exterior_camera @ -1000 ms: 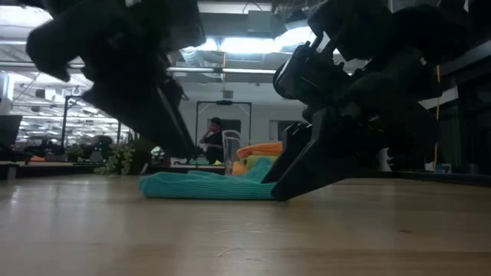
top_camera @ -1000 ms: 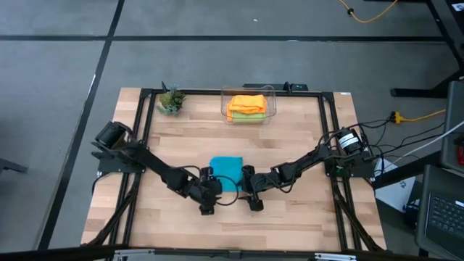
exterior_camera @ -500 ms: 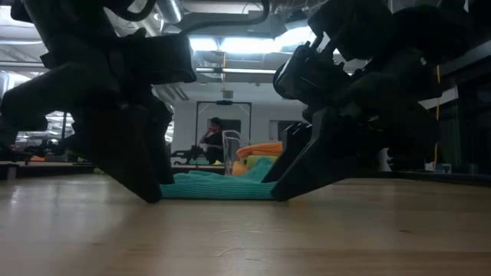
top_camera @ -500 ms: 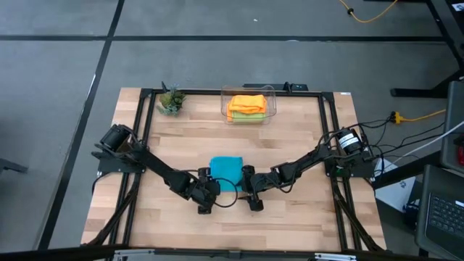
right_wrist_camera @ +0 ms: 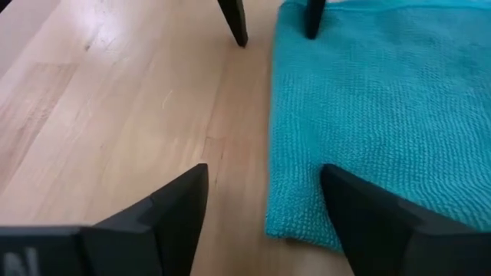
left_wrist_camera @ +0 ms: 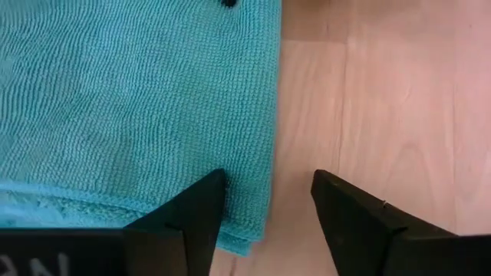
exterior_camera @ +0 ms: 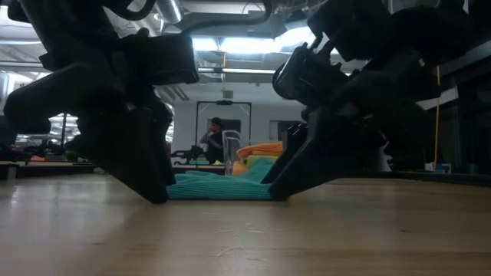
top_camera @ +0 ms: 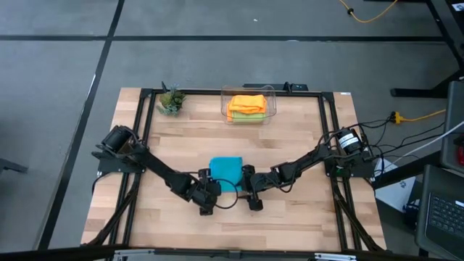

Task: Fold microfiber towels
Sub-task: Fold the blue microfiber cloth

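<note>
A teal microfiber towel (top_camera: 226, 170) lies flat at the table's middle, with layers showing along its near edge (left_wrist_camera: 92, 205). My left gripper (left_wrist_camera: 268, 199) is open at the towel's near left corner. One finger (left_wrist_camera: 201, 205) stands over the cloth and the other (left_wrist_camera: 341, 207) over bare wood. My right gripper (right_wrist_camera: 265, 192) is open at the near right corner (right_wrist_camera: 295, 222), one finger (right_wrist_camera: 349, 199) over the cloth. In the low view both grippers' fingertips (exterior_camera: 157, 192) (exterior_camera: 280, 188) reach down to the tabletop beside the towel (exterior_camera: 219, 185). Orange and lime towels (top_camera: 247, 106) lie in the bin. My left gripper comes slanting down from the table's left; its edge runs between the two fingers. Whether a finger touches the cloth I cannot tell. My right gripper slants down from the table's right, astride the towel's corner. I cannot tell whether it touches the cloth.
A clear plastic bin (top_camera: 270, 93) stands at the table's far middle, and a small potted plant (top_camera: 172, 100) at the far left. Bare wood lies to the near side of the towel. A person (exterior_camera: 211, 138) shows far off in the room behind.
My left gripper has come down and tipped steeper, bringing its fingertips to table level at the towel's near left corner. The towel has stayed where it was.
</note>
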Robot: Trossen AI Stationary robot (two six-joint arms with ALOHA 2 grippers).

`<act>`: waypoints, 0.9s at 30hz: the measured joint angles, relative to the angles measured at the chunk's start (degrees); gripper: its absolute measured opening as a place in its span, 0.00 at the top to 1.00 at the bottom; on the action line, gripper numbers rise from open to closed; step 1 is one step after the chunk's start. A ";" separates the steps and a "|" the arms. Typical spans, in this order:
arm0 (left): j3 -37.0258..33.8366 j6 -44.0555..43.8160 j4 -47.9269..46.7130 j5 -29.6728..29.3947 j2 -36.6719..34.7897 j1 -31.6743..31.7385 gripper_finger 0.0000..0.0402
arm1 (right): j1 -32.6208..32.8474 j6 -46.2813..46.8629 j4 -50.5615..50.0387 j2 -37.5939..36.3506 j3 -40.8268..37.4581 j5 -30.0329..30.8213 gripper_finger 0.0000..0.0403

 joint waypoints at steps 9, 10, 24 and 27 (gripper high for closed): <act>0.01 1.56 0.40 -0.42 0.86 -0.63 0.73 | -0.07 1.20 -2.29 -0.09 0.07 0.64 0.56; 0.02 1.55 0.47 -0.57 0.98 -0.80 0.76 | -0.07 1.20 -2.31 -0.09 0.07 0.72 0.59; 0.35 -2.55 1.03 -0.61 0.79 -2.28 0.99 | 0.23 7.88 -1.10 -0.05 -0.02 -4.67 0.97; 1.56 -2.68 0.18 0.60 -0.96 -2.53 1.00 | 0.45 9.86 -1.17 -0.70 -0.12 -4.80 0.97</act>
